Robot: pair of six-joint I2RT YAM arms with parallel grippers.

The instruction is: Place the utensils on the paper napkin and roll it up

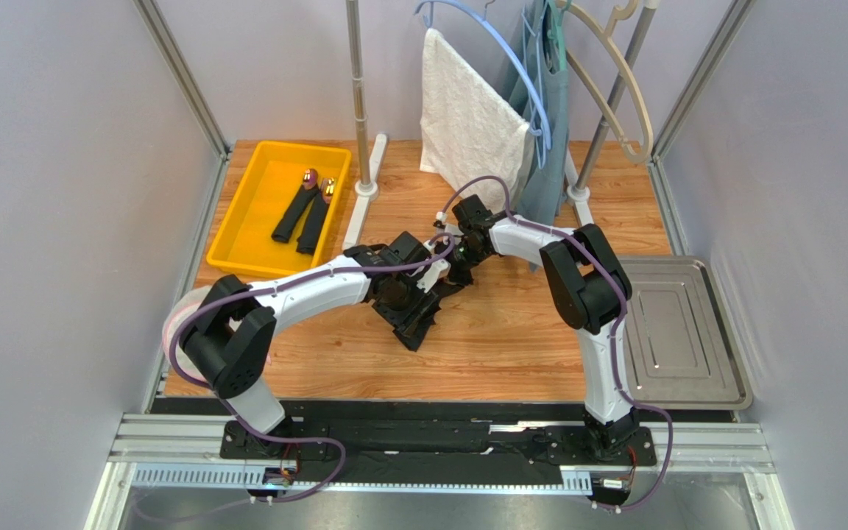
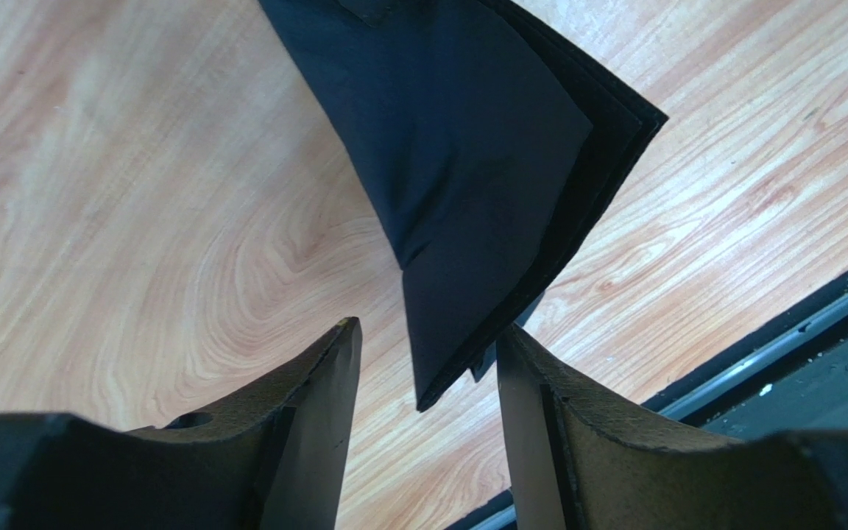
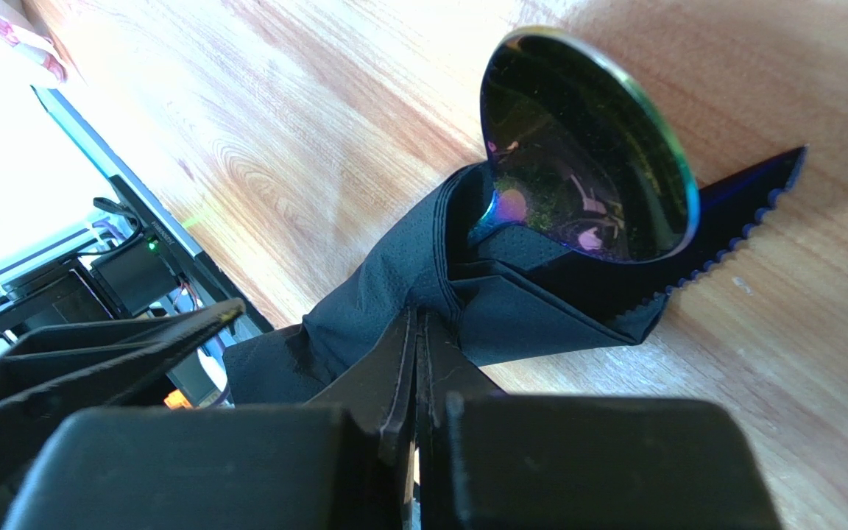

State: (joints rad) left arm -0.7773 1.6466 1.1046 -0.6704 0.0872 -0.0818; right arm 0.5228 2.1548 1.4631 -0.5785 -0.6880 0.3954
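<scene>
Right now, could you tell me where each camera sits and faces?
Top external: overhead and behind, looking down on the wooden table; the left arm and right arm show.
Left wrist: on the left arm, looking down at the black napkin; open jaws straddle its corner.
Right wrist: low, looking along the table at the spoon and serrated knife; jaws shut on the napkin.
Shared: all three show the napkin.

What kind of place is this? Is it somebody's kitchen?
Probably not: it looks like a robot practice booth. A left arm and a right arm are bolted to a metal rail beside a wooden table, plain grey walls close it in, and a yellow bin sits on it.
</scene>
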